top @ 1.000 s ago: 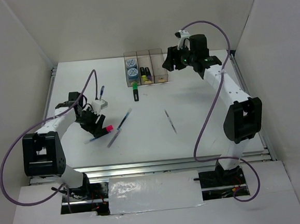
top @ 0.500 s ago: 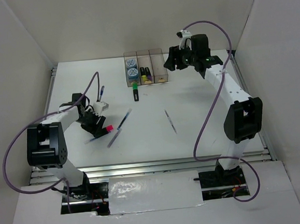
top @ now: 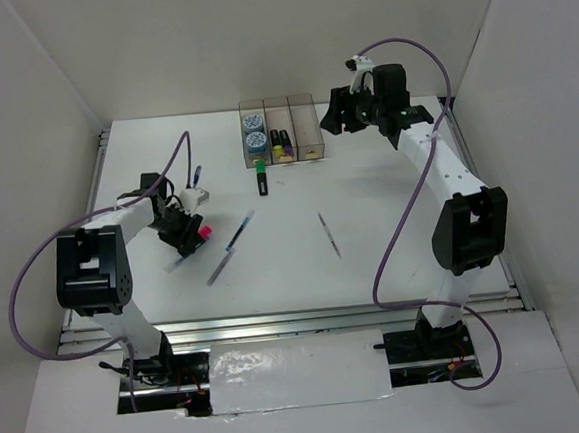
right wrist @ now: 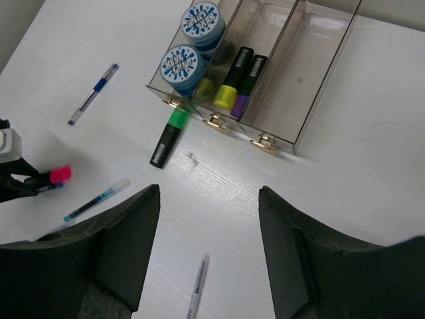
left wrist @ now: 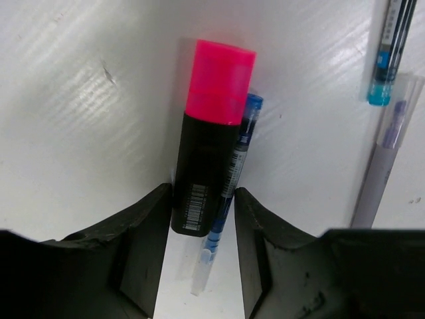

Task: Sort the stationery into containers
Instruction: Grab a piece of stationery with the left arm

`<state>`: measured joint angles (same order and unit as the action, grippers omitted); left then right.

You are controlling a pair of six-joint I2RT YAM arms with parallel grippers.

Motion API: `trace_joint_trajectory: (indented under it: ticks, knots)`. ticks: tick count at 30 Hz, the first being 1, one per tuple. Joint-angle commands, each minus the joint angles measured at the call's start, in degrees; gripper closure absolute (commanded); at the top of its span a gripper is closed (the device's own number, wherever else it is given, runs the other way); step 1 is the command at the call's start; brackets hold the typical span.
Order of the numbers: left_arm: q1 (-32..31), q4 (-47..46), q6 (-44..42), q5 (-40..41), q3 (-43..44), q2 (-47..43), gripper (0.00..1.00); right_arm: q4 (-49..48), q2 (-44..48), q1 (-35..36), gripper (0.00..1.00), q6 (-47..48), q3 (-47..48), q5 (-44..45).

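My left gripper (top: 185, 235) is shut on a black highlighter with a pink cap (top: 204, 230) and a thin blue pen together. In the left wrist view the gripper (left wrist: 204, 199) has one finger against the highlighter (left wrist: 209, 153) and the other against the pen (left wrist: 234, 174). My right gripper (top: 340, 112) is open and empty, high beside the three joined clear boxes (top: 308, 153). From the right wrist (right wrist: 209, 246) I see two round blue tubs in the left box and yellow (right wrist: 232, 80) and purple highlighters in the middle box (right wrist: 214, 121). The right box (right wrist: 312, 73) is empty.
A green-capped highlighter (top: 261, 176) lies just in front of the boxes. Loose pens lie on the table: one at the far left (top: 197, 176), a blue one (top: 238, 231) and a greyish one (top: 218, 265) beside my left gripper, one at mid-table (top: 328, 233).
My left gripper has moved a little toward the far side with the pink highlighter and pen in it, and its arm has swung round. The right gripper has shifted slightly.
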<state>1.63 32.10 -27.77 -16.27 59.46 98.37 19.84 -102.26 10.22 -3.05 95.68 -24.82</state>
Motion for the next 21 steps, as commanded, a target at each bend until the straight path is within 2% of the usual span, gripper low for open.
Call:
trace_joint_trajectory:
  ticks: [1, 5, 10, 15, 17, 19, 21]
  knots:
    - [0.9, -0.7, 1.0, -2.0, 2.6, 2.6, 0.46, 0.4, 0.0, -0.1, 0.32, 0.9, 2.0, -0.8]
    - [2.3, 0.5, 1.0, -3.5, 5.2, 4.3, 0.49, 0.5, 0.1, -0.2, 0.32, 1.1, 1.8, -1.0]
    - [5.0, 2.3, 1.2, -5.7, 7.4, 6.0, 0.48, 1.1, 0.1, -0.2, 0.32, 1.2, 1.8, -1.4]
    - [6.5, 4.1, 1.0, -9.2, 8.9, 7.6, 0.32, 1.6, -0.1, 0.1, 0.32, 1.6, 2.0, -1.9]
    - [6.7, 4.4, 1.1, -9.5, 9.4, 8.3, 0.29, 1.7, -0.3, 0.2, 0.32, 1.6, 2.1, -1.9]
    - [6.8, 4.2, 1.3, -9.7, 9.5, 8.9, 0.32, 1.9, -0.5, 0.1, 0.32, 1.6, 2.1, -2.1]
    - [6.9, 3.5, 2.2, -8.9, 9.5, 9.0, 0.40, 1.9, -0.4, 0.2, 0.32, 1.6, 2.1, -2.1]
